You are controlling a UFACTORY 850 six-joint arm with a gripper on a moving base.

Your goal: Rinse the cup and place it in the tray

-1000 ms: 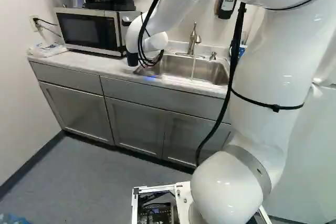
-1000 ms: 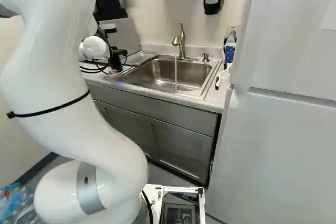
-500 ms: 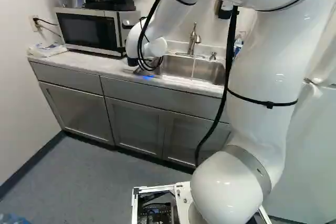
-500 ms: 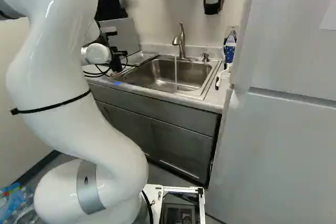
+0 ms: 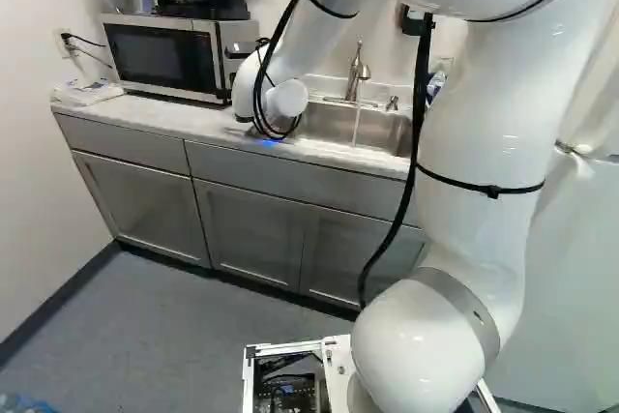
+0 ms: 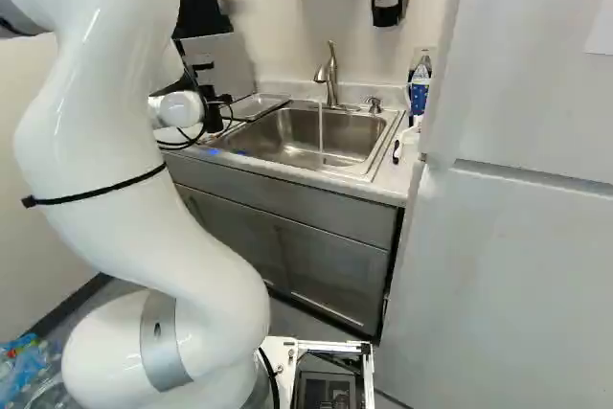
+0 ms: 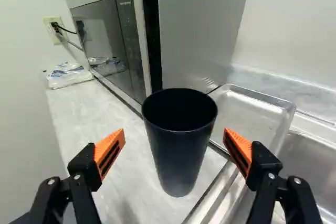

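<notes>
Black tumbler-style cup (image 7: 178,156), one: upright on the pale marbled counter (image 7: 105,145), mouth up, just beside the raised metal rim of the sink. Position relative to the gripper (image 6: 209,110): ahead of it and centred between its two fingers, with a gap on either side and neither orange pad (image 7: 110,153) touching the wall of the cup.

Gripper, black, two fingers: spread wide, wider than the mouth of the cup, holding nothing.

Tray, shallow, clear or metallic (I cannot tell which) (image 6: 257,104): beside the sink, past the cup as seen along the gripper, its near edge partly hidden behind the cup. Whether cup and tray touch, I cannot tell.

Microwave (image 5: 160,57), silver with a black door: on the counter close behind the cup.

Sink, stainless steel (image 6: 359,136): set into the counter, fitted with a brushed-metal faucet (image 6: 330,79) from which a thin stream of water (image 6: 321,126) falls into the basin.

Plastic bag (image 5: 87,92), crumpled, white: on the counter, at the far side of the microwave from the sink.
</notes>
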